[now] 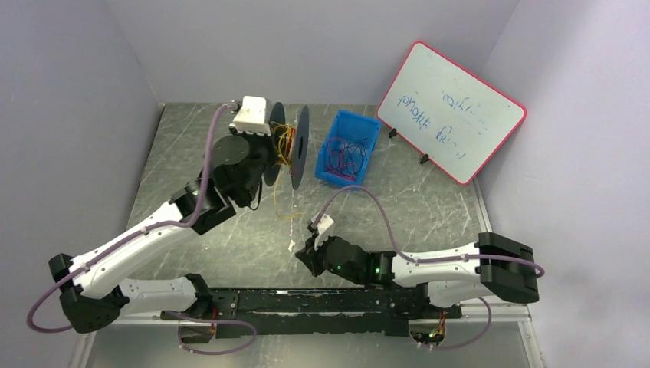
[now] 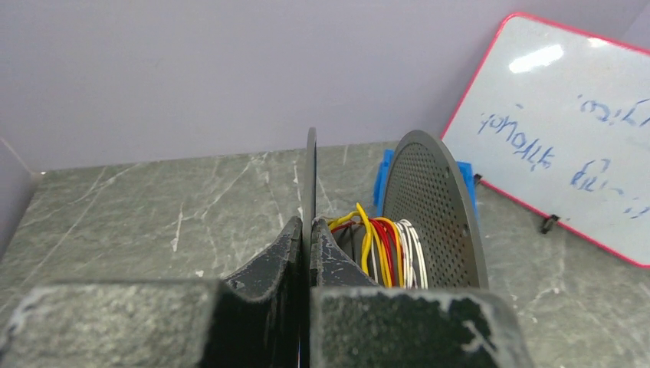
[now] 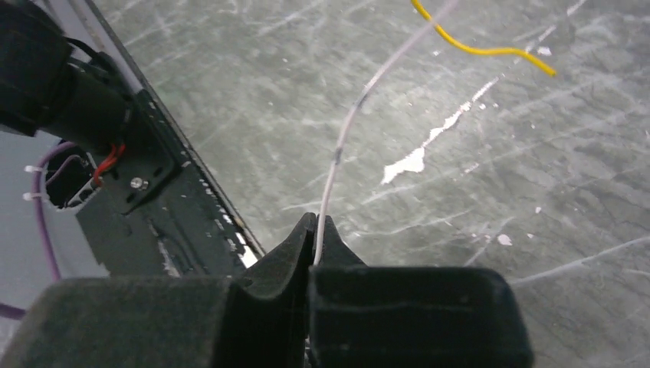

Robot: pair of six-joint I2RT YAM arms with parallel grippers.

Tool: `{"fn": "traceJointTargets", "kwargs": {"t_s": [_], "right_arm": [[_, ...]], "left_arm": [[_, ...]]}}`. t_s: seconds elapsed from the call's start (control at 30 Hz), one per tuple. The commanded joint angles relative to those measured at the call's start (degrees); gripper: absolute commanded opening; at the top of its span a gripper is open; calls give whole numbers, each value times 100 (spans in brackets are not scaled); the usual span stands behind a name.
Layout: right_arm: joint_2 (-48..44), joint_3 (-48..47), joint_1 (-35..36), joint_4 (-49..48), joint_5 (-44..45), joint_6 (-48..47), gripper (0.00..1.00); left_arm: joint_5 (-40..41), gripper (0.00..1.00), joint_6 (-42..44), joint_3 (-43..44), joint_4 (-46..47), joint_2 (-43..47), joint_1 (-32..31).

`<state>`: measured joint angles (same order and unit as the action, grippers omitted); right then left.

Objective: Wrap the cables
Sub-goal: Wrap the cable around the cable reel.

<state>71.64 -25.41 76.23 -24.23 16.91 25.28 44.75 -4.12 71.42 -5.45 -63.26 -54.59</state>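
A black spool [image 1: 287,146] with two discs is held up above the table by my left gripper. Yellow, red and white cables [image 2: 383,249] are wound on its core, between the thin disc [image 2: 310,176] and the perforated disc [image 2: 437,207]. My left gripper [image 2: 310,230] is shut on the thin disc's rim. It also shows in the top view [image 1: 264,157]. My right gripper [image 3: 316,226] is shut on a thin white cable [image 3: 345,146] that runs up and away from it. In the top view it [image 1: 304,257] is low near the front rail. A loose yellow cable end [image 3: 475,50] lies on the table.
A blue bin [image 1: 349,147] holding more tangled cables stands right of the spool. A red-framed whiteboard [image 1: 451,111] leans at the back right. The black base rail [image 3: 176,207] runs along the near edge, close to my right gripper.
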Motion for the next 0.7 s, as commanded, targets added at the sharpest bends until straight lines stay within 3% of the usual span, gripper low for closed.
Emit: {"fn": "traceJointTargets", "kwargs": {"t_s": [0.0, 0.23, 0.67], "right_arm": [[-283, -674, 653, 1131, 1387, -66, 0], [-667, -1698, 1506, 2075, 2511, -554, 0], [-1103, -3349, 1605, 2938, 3019, -1641, 0]], "left_arm": [[385, 7, 224, 36, 831, -283, -8], [596, 7, 180, -145, 729, -586, -10], [456, 7, -169, -875, 319, -575, 1]]}}
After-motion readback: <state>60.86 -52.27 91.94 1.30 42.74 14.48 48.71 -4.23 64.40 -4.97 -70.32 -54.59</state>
